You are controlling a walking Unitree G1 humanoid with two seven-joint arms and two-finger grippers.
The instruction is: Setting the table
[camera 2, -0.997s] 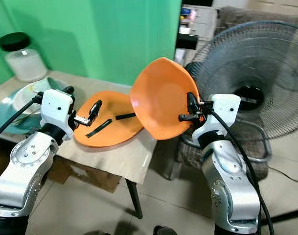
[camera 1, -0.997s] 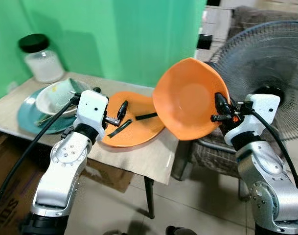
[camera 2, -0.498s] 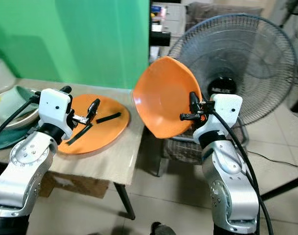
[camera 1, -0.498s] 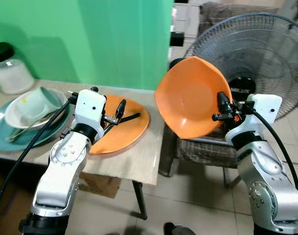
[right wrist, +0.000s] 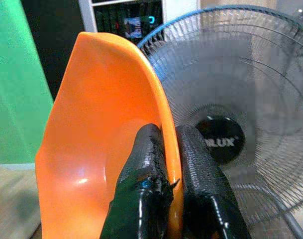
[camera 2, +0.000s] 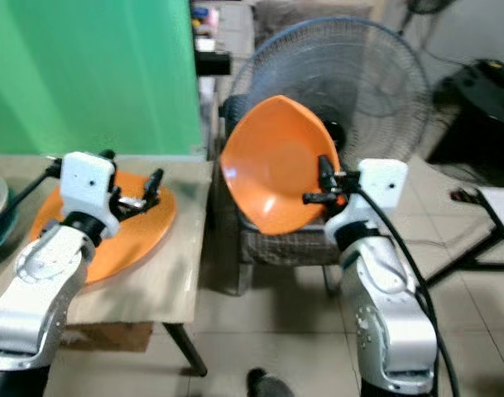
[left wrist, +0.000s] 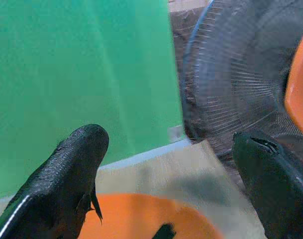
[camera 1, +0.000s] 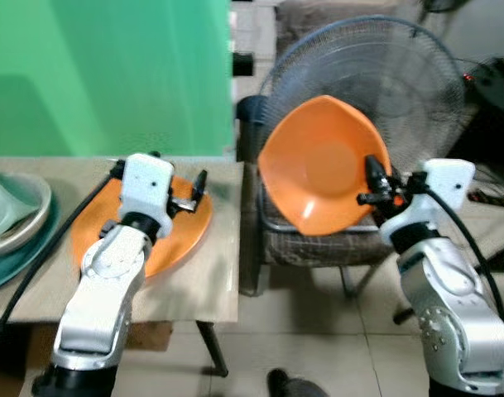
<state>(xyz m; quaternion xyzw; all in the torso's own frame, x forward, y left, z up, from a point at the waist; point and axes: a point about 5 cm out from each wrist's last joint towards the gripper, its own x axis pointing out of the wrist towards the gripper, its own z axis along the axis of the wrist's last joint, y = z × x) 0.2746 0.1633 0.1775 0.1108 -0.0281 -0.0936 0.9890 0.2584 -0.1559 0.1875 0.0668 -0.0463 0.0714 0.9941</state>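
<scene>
The right hand [camera 1: 374, 184] pinches the orange bowl [camera 1: 322, 175] by its rim, tilted, right of the table [camera 1: 210, 277]; the left hand [camera 1: 195, 188] hovers spread over the orange plate [camera 1: 181, 227].

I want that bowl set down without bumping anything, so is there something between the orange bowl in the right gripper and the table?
Nothing visible blocks it. The right gripper holds the orange bowl up on edge, off the table's right end, in front of the fan. The left gripper hovers over the orange plate.
</scene>
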